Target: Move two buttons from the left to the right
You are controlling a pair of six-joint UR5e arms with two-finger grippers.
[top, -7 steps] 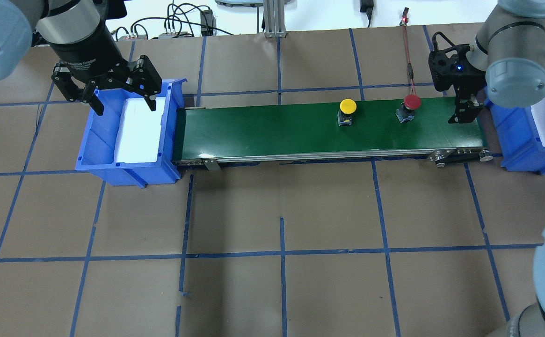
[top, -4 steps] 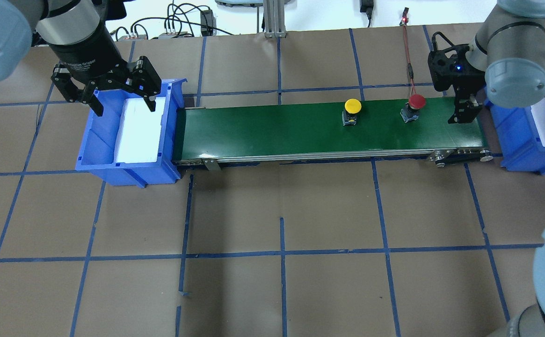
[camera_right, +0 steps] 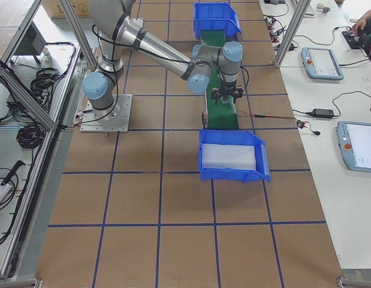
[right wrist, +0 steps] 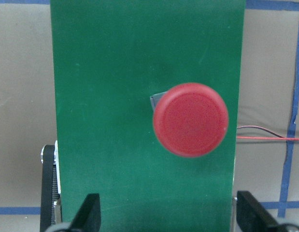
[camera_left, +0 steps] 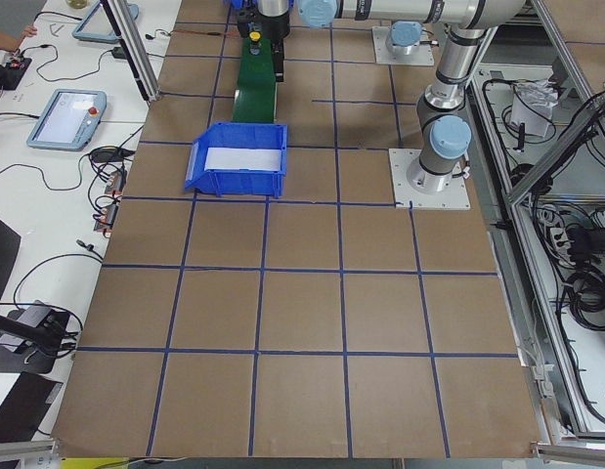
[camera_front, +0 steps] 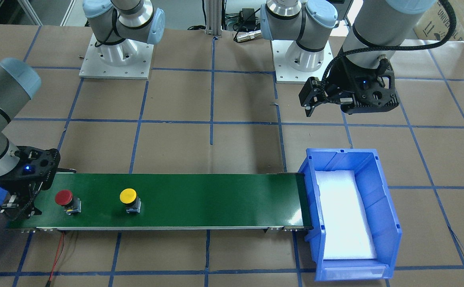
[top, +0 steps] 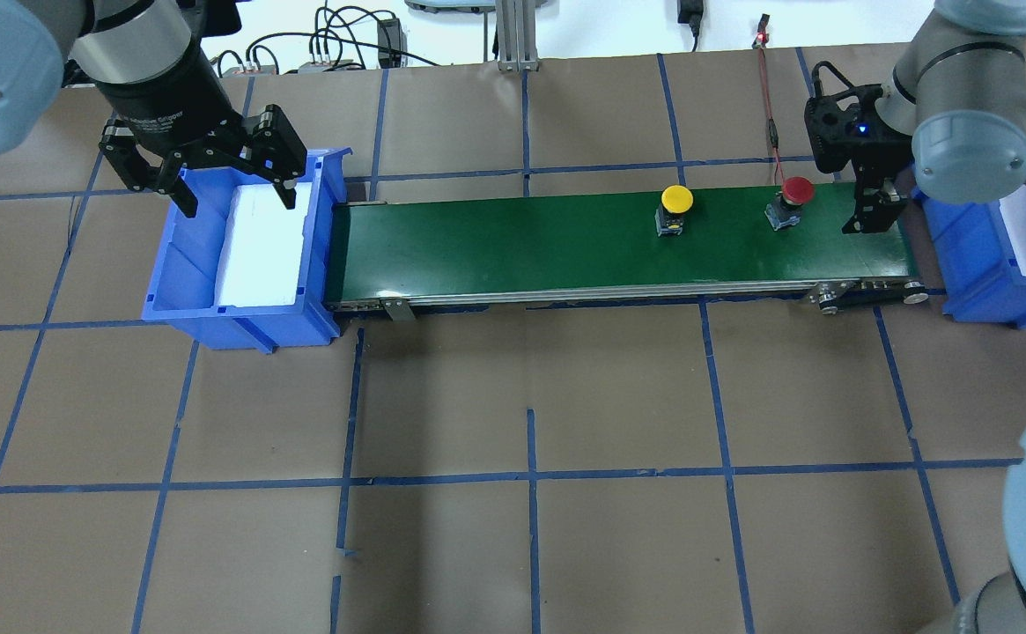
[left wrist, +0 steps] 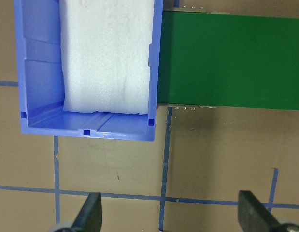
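Your right gripper point(right wrist: 171, 220) is spread wide with nothing in it. Its fingers point(right wrist: 89, 215) span almost the whole width of the green conveyor belt point(right wrist: 101, 96) below them. Just ahead of the fingertips, and not touching them, the red button point(right wrist: 190, 119) stands on the belt. It sits off-centre, toward the edge where a thin red wire point(right wrist: 265, 138) crosses the table. Farther out from this claw along the belt, past the red one and well apart from it, the yellow button point(top: 676, 199) stands upright. Behind the claw, at the belt's end, is the right blue bin point(top: 970, 264).

Your left gripper point(top: 238, 201) is spread too and holds nothing. It hangs raised by the left blue bin point(top: 180, 264) at the belt's other end. It is not directly over the bin. A white foam pad point(top: 262, 246) lies in that bin. Both buttons are far down the belt from this claw.
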